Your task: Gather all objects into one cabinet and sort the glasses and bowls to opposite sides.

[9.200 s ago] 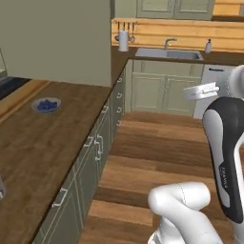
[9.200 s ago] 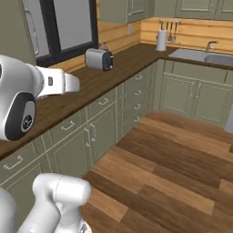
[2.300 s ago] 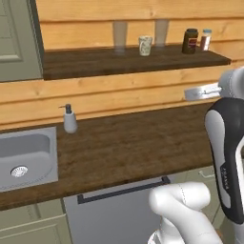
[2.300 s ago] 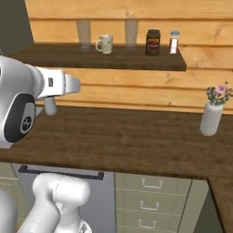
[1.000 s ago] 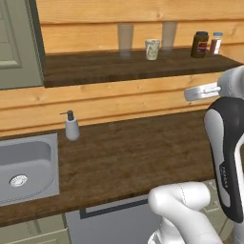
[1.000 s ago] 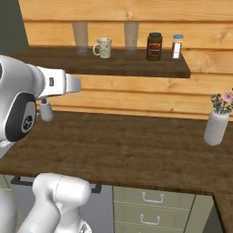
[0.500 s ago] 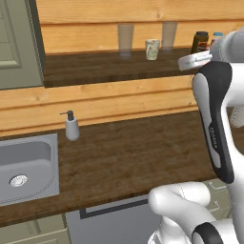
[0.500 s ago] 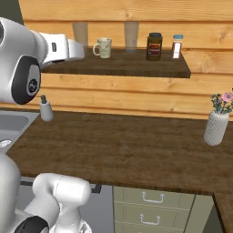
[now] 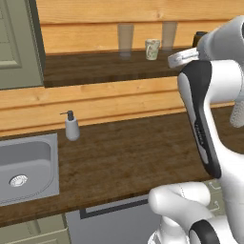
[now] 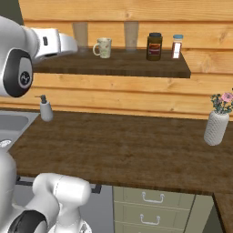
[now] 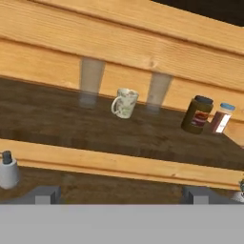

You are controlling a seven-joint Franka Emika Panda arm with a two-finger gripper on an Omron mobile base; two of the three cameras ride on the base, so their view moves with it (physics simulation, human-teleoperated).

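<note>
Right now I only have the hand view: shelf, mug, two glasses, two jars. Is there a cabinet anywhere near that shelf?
Observer: Yes. The left base view shows an olive-green cabinet at the left end of the shelf.
Operator: Anything on the counter off to the right?
Observer: A vase of flowers stands there, past the shelf's right end.
Operator: And left of the soap dispenser?
Observer: A grey sink is set into the counter.

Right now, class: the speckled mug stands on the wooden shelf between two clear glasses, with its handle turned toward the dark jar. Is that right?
Not quite. The mug does stand between the two glasses on the shelf, but the right base view shows its handle turned away from the dark jar.
</note>
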